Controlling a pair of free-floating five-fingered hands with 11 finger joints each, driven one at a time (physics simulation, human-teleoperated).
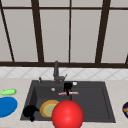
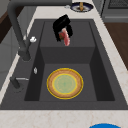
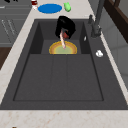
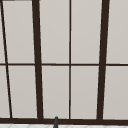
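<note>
My right hand [image 1: 67,86] hangs over the middle of the dark sink [image 1: 105,100], just in front of the faucet [image 1: 56,71]. Its fingers are curled round a thin pink-red strip [image 1: 68,93] that lies level below it. The left side view has this hand [image 2: 62,25] with the strip [image 2: 66,39] hanging under it. From the right side, the hand [image 3: 65,25] and strip [image 3: 62,41] are above the far basin. A yellow-rimmed plate [image 1: 48,108] lies flat on the sink floor at the left. My left hand [image 1: 30,111] floats at the sink's front left corner.
A large red round thing [image 1: 67,115] stands low in the front view, before the sink's front edge. On the left counter are a blue plate [image 1: 7,106] and a green object [image 1: 8,91]. A dark bowl [image 1: 125,109] sits on the right counter. Window panes rise behind the faucet.
</note>
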